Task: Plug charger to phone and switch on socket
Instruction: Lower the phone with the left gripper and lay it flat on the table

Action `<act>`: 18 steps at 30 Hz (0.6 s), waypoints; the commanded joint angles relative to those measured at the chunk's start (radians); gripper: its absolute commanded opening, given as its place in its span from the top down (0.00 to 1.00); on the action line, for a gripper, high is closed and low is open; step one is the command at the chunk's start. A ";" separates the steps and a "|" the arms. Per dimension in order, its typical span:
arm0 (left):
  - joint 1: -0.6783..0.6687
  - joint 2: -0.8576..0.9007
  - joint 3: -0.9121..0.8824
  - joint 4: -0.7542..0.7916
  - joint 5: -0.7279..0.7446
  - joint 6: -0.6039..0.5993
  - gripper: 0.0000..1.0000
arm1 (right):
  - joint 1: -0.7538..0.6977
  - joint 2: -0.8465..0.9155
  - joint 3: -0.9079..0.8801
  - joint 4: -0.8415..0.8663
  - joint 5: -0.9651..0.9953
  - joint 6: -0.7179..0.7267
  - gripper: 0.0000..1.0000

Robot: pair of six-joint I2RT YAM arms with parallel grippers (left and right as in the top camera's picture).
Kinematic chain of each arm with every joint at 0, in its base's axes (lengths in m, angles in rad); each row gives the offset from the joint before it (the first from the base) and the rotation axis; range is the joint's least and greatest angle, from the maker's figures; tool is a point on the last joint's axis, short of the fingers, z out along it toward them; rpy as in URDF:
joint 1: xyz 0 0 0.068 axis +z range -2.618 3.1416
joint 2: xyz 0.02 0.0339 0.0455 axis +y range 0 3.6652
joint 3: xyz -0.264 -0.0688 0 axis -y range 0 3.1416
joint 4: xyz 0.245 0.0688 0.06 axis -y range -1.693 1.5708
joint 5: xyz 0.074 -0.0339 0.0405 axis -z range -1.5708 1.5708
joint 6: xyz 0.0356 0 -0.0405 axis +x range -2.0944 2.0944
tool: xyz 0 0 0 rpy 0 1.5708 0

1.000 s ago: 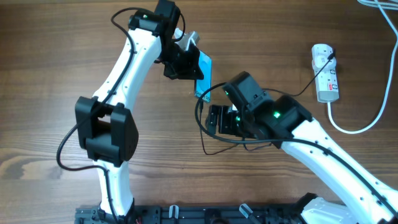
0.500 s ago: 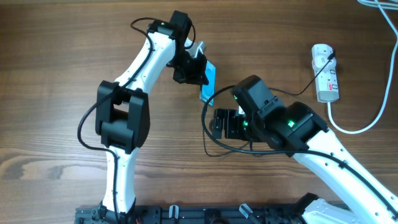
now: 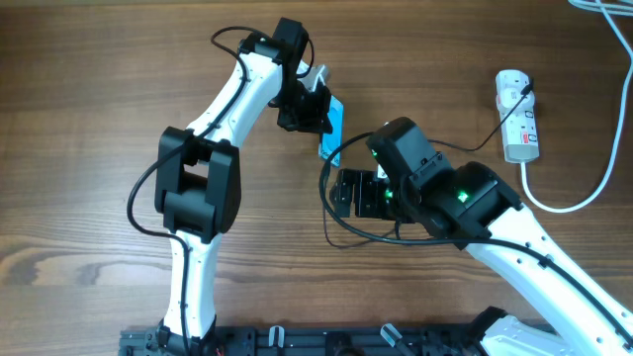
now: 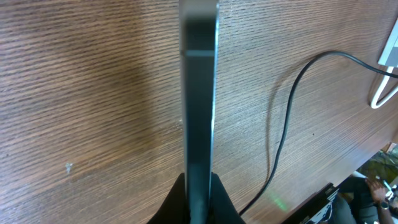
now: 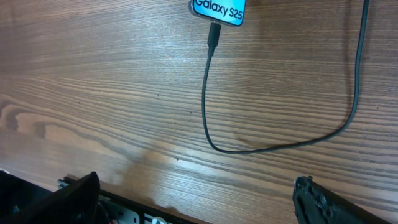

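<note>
I am clamping the phone [image 5: 217, 9] on edge in my left gripper [image 4: 199, 202] over the table [image 3: 89, 119], its long axis pointing away from those fingers. Its end, reading "Galaxy S25", is facing my right gripper [image 3: 341, 193], which is gaping wide and empty. The charger [image 5: 273, 147] tip is touching that end.

my left arm [image 3: 227, 99] and right arm [image 3: 536, 244] are white tubes linked by chunky black joint housings [image 3: 198, 188]. thin black cables [image 3: 129, 205] loop beside them. green lights [image 3: 461, 198] glow on my right wrist; my right gripper [image 5: 196, 202] has matte black fingers [image 5: 74, 199].
</note>
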 commanded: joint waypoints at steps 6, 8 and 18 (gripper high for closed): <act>-0.006 0.055 -0.003 0.017 0.006 -0.002 0.96 | -0.002 -0.011 0.014 0.003 -0.009 -0.015 0.00; -0.006 0.055 -0.004 0.017 0.006 -0.002 0.96 | -0.002 -0.011 0.014 0.003 -0.009 -0.015 0.00; -0.006 0.056 -0.035 0.054 -0.003 -0.002 0.96 | -0.002 -0.011 0.014 0.002 -0.010 -0.015 0.01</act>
